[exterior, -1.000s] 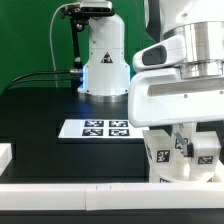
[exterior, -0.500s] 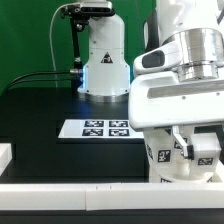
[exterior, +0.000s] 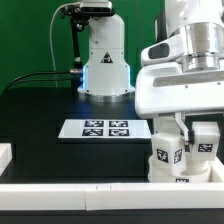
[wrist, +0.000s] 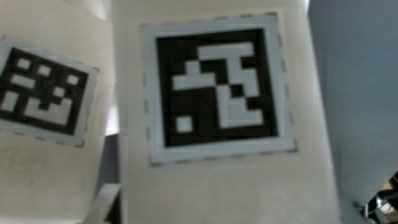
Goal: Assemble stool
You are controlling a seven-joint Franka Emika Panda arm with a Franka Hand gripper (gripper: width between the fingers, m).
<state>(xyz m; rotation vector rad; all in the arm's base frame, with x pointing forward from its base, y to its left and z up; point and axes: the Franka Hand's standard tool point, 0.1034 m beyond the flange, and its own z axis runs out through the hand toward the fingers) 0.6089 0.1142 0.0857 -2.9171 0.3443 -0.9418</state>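
While my arm is filling the exterior view's right side, I am hanging low over the near edge of the black surface (exterior: 40, 110), with my jaws (exterior: 178, 140) reaching down among the white stool parts. They are clenched on one of the parts.

The stool parts (exterior: 170, 158) are sitting close together at the exterior view's lower right, just behind the long white border rail (exterior: 90, 191) that is running along the front. One upright leg (exterior: 166, 153) is showing a black-and-white square tag towards the camera. A second piece (exterior: 205, 145) is standing just beside it, further to the exterior view's right, also carrying a tag. Whether the pieces are touching I cannot tell.

In the wrist view, a tall white leg (wrist: 214, 110) is filling most of the picture, very close, upright, with a large square tag on its face. Another tagged white part (wrist: 45, 100) is lying just beside it, slightly tilted.

The marker board (exterior: 105, 128) is lying flat on the surface, near the middle, to the exterior view's left of the parts. Behind it, the white robot base (exterior: 105, 60) is standing.
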